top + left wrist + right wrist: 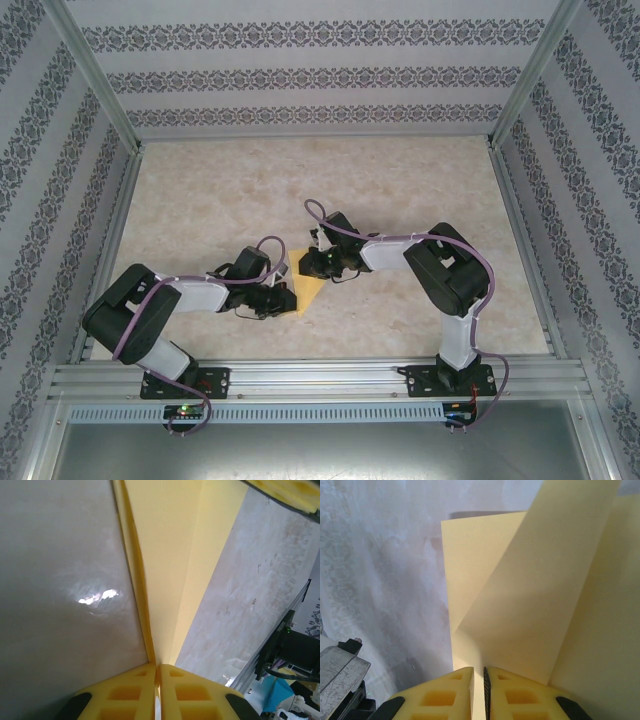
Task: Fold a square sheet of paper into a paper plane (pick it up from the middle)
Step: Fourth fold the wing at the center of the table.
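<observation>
At the square sheet of paper [530, 605], left end effector [158, 672] and right end effector [480, 675] both close narrow on it; the partly folded sheet extends straight ahead of each. Likely featherlight, limp, tear-prone: grip gently, beside creases.

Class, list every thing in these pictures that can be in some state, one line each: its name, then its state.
sheet of paper: partly folded, one flap raised over a flatter layer, pinched by the left gripper.
left gripper: shut on the sheet's folded edge.
right gripper: slightly open at the base of the raised flap.
</observation>
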Tool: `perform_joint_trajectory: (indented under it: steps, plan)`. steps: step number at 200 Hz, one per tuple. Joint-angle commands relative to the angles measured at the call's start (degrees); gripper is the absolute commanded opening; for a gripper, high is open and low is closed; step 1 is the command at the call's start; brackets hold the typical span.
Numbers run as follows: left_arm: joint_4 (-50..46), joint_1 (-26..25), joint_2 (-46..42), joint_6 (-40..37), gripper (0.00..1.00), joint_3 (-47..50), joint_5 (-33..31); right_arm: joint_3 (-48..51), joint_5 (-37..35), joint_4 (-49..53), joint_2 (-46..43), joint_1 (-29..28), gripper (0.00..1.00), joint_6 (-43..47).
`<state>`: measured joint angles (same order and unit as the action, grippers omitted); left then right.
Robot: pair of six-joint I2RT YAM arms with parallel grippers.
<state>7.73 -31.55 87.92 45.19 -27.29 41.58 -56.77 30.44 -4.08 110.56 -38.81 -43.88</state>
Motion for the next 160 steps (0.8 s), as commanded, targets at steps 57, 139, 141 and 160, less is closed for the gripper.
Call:
perform_joint_trajectory:
  steps: [57, 139, 141, 160]
  plan:
    - [-15.34, -1.89, -8.57, -3.37, 0.16, -0.77, -2.13, 0.87, -4.28, 4.74, 2.4, -0.8, 0.16, 1.14]
    - [-6.92, -1.8, -12.48, 1.36, 0.14, -5.0, -7.66, 1.49, -4.64, 4.36, 2.29, -1.01, 0.15, 0.81]
    - [-6.27, -1.77, -12.04, 1.6, 0.13, -5.08, -7.66, 1.47, -4.63, 4.3, 2.22, -1.01, 0.15, 0.81]
    - [-3.2, -1.76, -8.15, 2.79, 0.12, -6.01, -7.79, 1.55, -4.64, 4.21, 2.2, -1.01, 0.15, 0.86]
